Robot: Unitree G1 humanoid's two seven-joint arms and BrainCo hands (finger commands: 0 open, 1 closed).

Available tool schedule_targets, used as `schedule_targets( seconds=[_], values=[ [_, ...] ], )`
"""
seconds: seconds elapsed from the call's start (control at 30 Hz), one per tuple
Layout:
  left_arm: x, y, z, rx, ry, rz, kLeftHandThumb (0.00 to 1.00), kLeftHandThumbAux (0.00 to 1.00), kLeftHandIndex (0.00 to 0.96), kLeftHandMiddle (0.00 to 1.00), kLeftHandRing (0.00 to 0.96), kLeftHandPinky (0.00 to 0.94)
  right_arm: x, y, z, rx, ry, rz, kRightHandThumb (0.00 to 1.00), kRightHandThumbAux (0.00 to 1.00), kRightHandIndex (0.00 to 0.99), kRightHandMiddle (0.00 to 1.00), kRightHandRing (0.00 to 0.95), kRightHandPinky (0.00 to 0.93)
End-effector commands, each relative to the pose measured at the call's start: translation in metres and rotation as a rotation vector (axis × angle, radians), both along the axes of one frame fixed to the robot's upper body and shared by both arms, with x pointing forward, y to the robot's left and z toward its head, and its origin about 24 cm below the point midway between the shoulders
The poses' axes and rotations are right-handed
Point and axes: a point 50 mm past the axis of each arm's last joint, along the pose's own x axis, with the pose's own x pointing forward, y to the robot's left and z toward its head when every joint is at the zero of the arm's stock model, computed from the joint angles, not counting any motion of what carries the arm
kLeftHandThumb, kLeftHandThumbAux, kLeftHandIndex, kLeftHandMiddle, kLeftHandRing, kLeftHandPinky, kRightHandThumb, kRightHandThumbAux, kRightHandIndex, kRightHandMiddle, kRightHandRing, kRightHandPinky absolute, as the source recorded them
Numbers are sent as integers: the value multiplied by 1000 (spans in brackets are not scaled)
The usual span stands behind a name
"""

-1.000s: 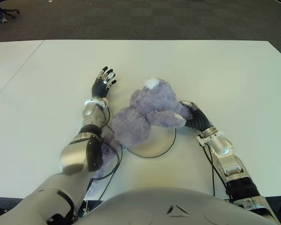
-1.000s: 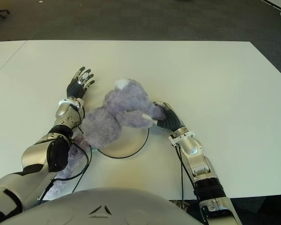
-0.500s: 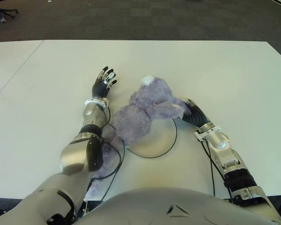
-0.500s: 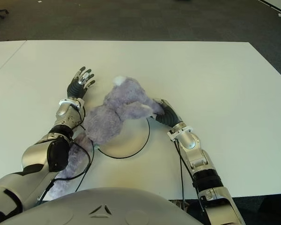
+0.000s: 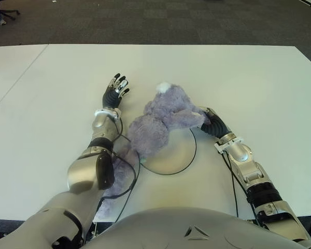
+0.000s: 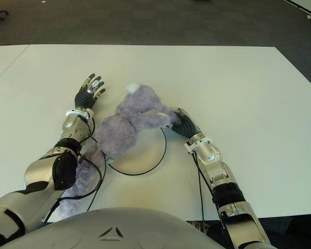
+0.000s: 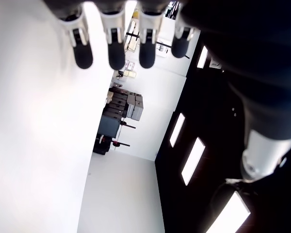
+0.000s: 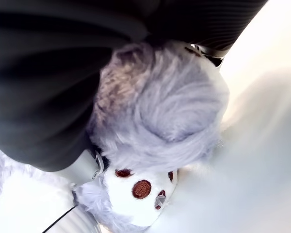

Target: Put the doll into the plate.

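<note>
A fluffy purple doll (image 5: pixel 158 122) with a white tuft lies across the far left rim of a white, dark-rimmed plate (image 5: pixel 179 155) in the middle of the white table (image 5: pixel 238 78). Its tail end points away from me and its head end trails off the plate toward my left arm. My right hand (image 5: pixel 205 119) is shut on the doll at its right side, over the plate's far right edge. In the right wrist view the doll (image 8: pixel 169 121) fills the palm, a white foot sole showing. My left hand (image 5: pixel 115 91) is open, left of the doll, fingers spread.
A black cable (image 5: pixel 127 179) loops by my left forearm at the plate's left. Dark carpet (image 5: pixel 160 21) lies beyond the table's far edge. A table seam runs at the far left.
My right hand has pushed the doll's tail end and leg slightly away from me. The doll now lies more off the plate's far side. The left hand has not moved.
</note>
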Motion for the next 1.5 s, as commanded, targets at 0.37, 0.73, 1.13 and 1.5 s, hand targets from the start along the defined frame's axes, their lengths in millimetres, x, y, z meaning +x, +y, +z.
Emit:
schedule_targets(
  seconds=[0.37, 0.73, 1.13, 1.5],
  values=[
    [-90, -22, -97, -170, 473, 11, 0, 620, 71, 114, 113, 147, -46, 2, -74, -69, 356, -33, 689, 733, 409, 338, 357, 343],
    [-90, -22, -97, -169, 470, 9, 0, 622, 75, 117, 117, 157, -46, 3, -75, -66, 355, -47, 673, 735, 396, 247, 276, 264],
    [-90, -22, -97, -174, 470, 11, 0, 637, 75, 116, 113, 150, -46, 4, -72, -55, 323, -43, 680, 730, 408, 392, 427, 456],
    [-91, -21, -98, -187, 471, 16, 0, 628, 85, 126, 124, 163, -82, 14, -61, 49, 209, 5, 693, 729, 430, 742, 766, 791]
  ],
)
